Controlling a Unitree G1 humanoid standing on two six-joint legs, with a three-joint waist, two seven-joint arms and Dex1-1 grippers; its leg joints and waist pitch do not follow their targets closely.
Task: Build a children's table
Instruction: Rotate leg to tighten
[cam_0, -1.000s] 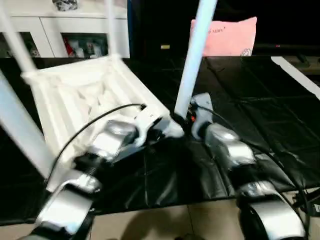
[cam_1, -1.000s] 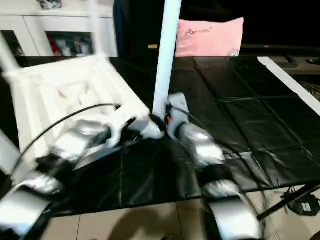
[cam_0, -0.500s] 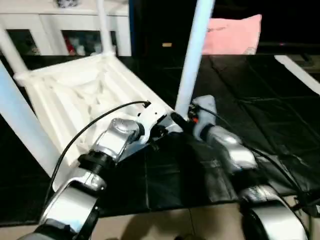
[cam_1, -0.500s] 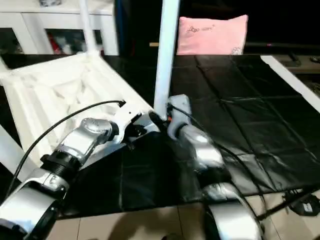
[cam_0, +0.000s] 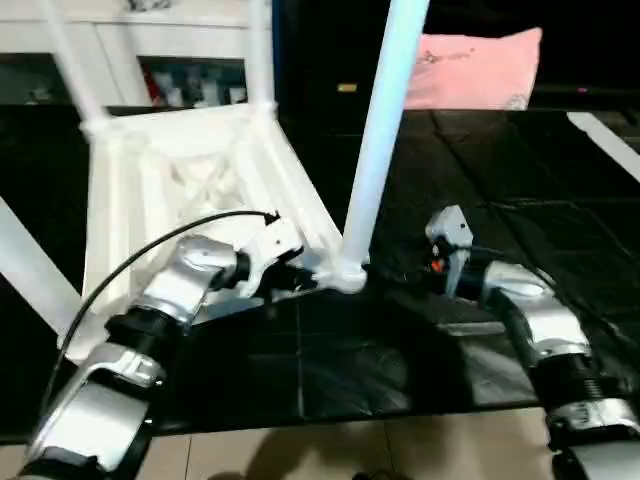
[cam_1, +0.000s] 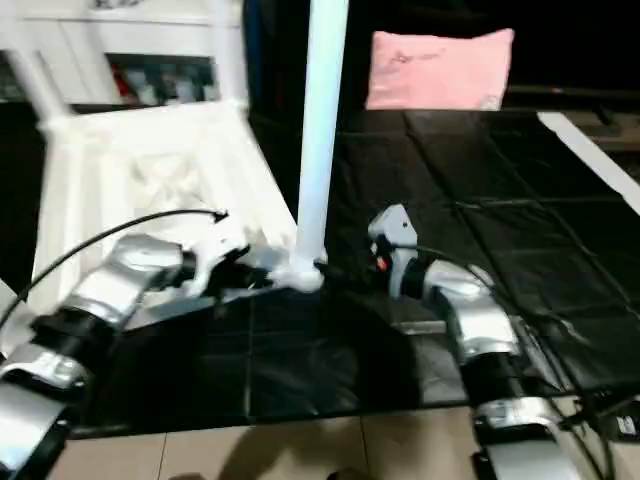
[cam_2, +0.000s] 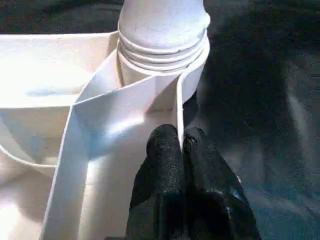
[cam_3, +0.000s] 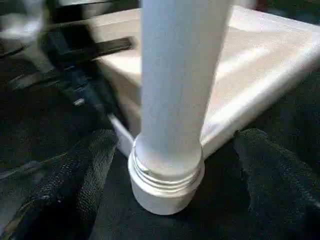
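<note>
The white children's table (cam_0: 190, 170) lies upside down on a black mat, ribbed underside up. Its tube legs rise out of the corner sockets. The nearest leg (cam_0: 380, 130) stands in the socket (cam_0: 347, 275) between my two arms. My left gripper (cam_2: 180, 142) is shut on a thin rib of the table's underside right beside that socket. My right gripper (cam_3: 175, 142) is open, a short way back from the leg's base. One black finger (cam_3: 75, 180) stands on each side of the leg without touching it.
A pink pillow (cam_0: 480, 70) lies at the back right. A white cabinet with glass doors (cam_0: 160, 45) stands behind the table. The black mat (cam_0: 520, 160) stretches off to the right, with a white strip (cam_0: 605, 140) at its far edge. Tiled floor (cam_0: 350, 450) runs along the front.
My right gripper has let go of the nearest leg and drawn back to the right. My left gripper stays at the socket. The view has shifted too.
</note>
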